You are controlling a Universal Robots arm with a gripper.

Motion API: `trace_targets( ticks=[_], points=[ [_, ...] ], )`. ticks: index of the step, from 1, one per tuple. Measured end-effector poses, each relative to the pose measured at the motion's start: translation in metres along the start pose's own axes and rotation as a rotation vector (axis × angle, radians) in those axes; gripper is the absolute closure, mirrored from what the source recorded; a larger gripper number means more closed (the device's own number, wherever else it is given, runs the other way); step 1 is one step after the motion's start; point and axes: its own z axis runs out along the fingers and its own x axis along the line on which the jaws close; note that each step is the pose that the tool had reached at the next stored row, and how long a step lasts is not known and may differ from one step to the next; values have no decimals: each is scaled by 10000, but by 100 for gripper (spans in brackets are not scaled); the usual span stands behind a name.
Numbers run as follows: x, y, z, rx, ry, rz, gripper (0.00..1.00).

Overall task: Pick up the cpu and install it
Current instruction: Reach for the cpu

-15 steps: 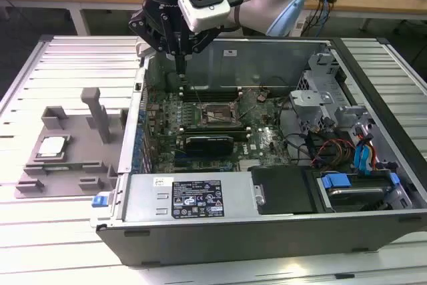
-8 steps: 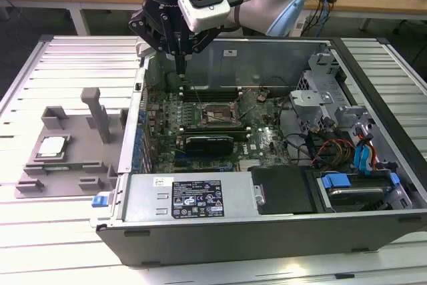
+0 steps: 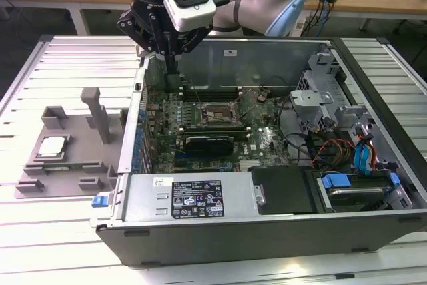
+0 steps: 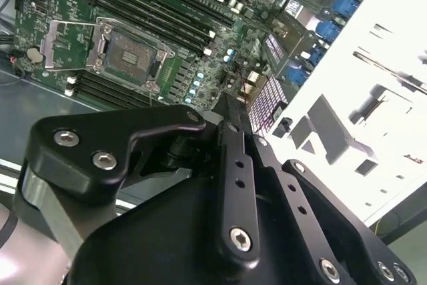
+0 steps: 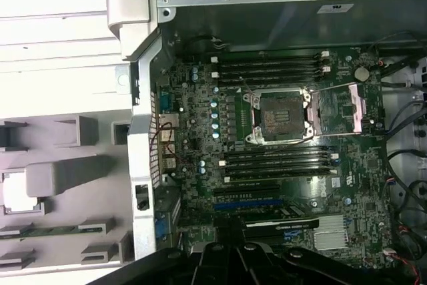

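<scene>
No print can be read. A black-and-white rectangular sticker [image 3: 197, 198] and a small white sticker [image 3: 163, 181] sit on the grey metal power supply housing [image 3: 140, 195]. In the first wrist view, a white label [image 5: 335, 8] sits on the dark case wall [image 5: 267, 21].

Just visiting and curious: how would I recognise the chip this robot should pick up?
Start at the big open computer case and look to the exterior view's left, where a grey plastic tray lies beside it. The chip sits in that tray: a small flat square with a silvery-white top, unlike the grey raised blocks around it.
</scene>
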Motion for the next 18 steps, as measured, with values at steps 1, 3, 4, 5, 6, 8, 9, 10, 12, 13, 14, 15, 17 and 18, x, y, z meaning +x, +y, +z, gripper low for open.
trace_targets(
  ticks=[1, 3, 4, 5, 6, 8, 9, 10, 12, 13, 14, 15, 17, 18],
  points=[
    [19, -1, 0, -1, -1, 0, 89],
    [43, -3, -1, 0, 0, 1, 89],
    [65, -5, -2, 0, 0, 1, 89],
    [81, -6, -2, -1, -1, 0, 89],
    [97, -7, -2, -1, -1, 1, 89],
    [117, -9, -3, 0, -1, 0, 89],
    [123, -9, -3, -1, -1, 0, 89],
    [136, -10, -3, 0, -1, 0, 89],
    [161, -12, -4, 0, -1, 0, 89],
    [165, -12, -4, 0, 0, 0, 89],
    [170, -13, -4, -1, -2, 0, 89],
    [178, -13, -5, 0, 0, 0, 89],
    [188, -14, -5, -1, -1, 1, 89],
    [196, -15, -5, 0, 0, 0, 89]
  ],
)
